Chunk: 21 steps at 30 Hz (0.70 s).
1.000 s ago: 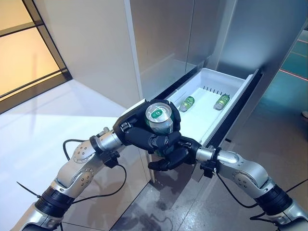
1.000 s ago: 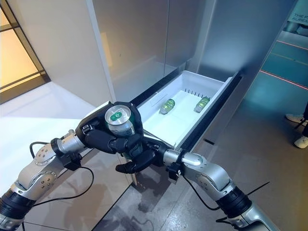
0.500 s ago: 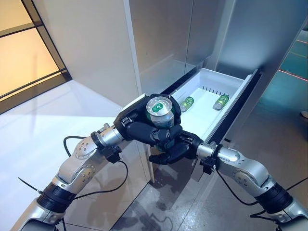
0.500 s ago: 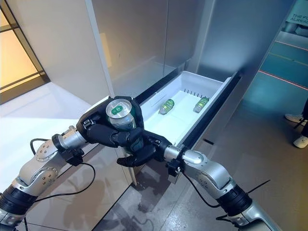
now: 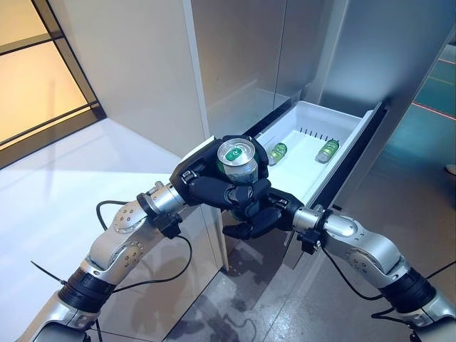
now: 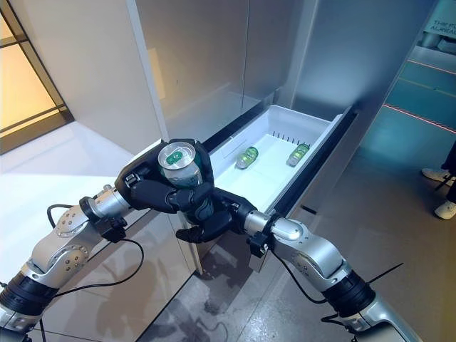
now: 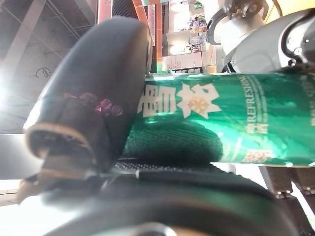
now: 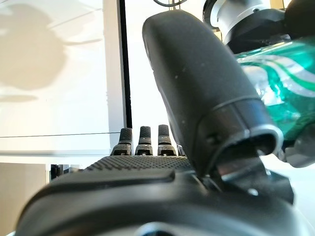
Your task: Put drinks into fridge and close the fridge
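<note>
White plastic forms the pulled-out fridge drawer (image 5: 340, 125), a long rectangular bin with a dark front edge, open to the robot's front right. Its near half is bare and offers free room; the rim nearest the hands lies just beyond and below them. Two green drink cans lie on their sides toward the far end of the drawer: one can near the left wall (image 5: 277, 152), the other can near the right wall (image 5: 328, 149), well apart from each other, with bare floor between them.

Grey metal panels of the tall fridge front (image 5: 242, 57) rise behind the drawer. A pale wall (image 5: 128, 78) stands to the left, and its vertical corner edge runs down beside the left hand. Grey polished floor (image 5: 235, 306) lies open beneath both arms.

Left hand (image 5: 203, 191): fingers and thumb curled round an upright green aluminium can with a silver top (image 5: 236, 160), held above the drawer's near left corner. The left wrist view shows the thumb pressed against the can's green side.

Right hand (image 5: 258, 218): placed directly under and against the left hand, at the base of the held can. Whether its fingers grip the can cannot be told. A person's shoe (image 6: 447, 208) shows at the far right on the floor.
</note>
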Tool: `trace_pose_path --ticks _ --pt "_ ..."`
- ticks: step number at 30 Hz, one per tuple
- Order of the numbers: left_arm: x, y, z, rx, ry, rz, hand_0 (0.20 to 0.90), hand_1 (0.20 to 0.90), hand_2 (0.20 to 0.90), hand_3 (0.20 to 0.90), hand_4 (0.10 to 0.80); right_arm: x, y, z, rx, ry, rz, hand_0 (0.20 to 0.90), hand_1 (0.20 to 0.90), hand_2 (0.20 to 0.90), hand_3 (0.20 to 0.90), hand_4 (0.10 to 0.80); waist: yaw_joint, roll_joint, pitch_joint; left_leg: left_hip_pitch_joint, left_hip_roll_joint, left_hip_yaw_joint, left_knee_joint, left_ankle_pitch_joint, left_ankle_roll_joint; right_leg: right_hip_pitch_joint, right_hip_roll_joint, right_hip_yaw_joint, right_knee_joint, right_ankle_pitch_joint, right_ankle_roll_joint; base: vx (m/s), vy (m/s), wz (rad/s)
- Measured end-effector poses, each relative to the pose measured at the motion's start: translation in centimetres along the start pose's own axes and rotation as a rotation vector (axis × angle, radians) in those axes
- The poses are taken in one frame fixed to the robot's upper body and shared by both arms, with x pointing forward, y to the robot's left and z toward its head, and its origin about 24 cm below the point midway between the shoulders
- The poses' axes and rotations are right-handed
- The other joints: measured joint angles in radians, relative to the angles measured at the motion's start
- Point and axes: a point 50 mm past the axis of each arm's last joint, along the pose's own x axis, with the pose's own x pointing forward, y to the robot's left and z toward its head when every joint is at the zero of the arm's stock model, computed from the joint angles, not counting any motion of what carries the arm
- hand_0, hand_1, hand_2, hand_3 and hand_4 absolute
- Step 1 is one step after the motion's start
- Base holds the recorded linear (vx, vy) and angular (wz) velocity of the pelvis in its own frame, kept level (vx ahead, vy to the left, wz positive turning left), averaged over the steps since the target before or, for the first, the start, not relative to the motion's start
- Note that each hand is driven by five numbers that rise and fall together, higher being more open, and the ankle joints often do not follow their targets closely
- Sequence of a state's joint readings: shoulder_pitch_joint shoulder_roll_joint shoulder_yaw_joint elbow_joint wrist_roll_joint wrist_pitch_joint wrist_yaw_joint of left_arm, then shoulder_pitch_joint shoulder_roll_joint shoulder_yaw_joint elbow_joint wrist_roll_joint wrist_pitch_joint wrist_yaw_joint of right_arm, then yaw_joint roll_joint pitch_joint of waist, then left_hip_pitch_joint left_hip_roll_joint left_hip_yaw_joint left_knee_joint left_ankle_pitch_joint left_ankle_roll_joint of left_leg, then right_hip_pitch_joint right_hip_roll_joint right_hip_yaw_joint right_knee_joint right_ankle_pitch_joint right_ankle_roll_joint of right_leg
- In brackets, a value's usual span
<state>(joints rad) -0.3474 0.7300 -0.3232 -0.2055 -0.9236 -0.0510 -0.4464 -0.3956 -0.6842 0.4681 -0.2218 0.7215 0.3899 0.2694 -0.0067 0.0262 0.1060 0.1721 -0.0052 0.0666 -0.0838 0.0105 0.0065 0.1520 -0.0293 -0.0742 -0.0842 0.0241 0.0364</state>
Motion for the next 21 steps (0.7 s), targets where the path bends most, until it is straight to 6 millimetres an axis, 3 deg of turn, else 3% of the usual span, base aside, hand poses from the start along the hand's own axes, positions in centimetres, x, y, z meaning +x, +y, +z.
trace_pose_path --ticks 12,21 --pt "0.0 0.0 -0.3 -0.014 0.028 -0.007 0.3 0.3 0.3 0.2 0.1 -0.1 -0.4 1.6 -0.064 -0.004 0.09 0.9 0.9 0.9 0.9 0.8 0.001 -0.002 0.003 0.0 0.002 0.0 0.0 0.0 0.0 0.0 0.0 -0.001 0.0 0.0 0.0 0.0 0.0 0.0" --pt "-0.2 0.1 -0.6 -0.021 0.04 -0.015 0.3 0.3 0.3 0.2 0.1 -0.2 -0.8 2.7 -0.012 -0.031 0.134 0.9 0.9 0.9 0.9 0.8 0.002 -0.009 0.007 0.001 0.002 0.0 0.0 0.0 0.0 0.001 0.0 -0.002 0.0 0.0 0.0 0.0 0.0 0.0"
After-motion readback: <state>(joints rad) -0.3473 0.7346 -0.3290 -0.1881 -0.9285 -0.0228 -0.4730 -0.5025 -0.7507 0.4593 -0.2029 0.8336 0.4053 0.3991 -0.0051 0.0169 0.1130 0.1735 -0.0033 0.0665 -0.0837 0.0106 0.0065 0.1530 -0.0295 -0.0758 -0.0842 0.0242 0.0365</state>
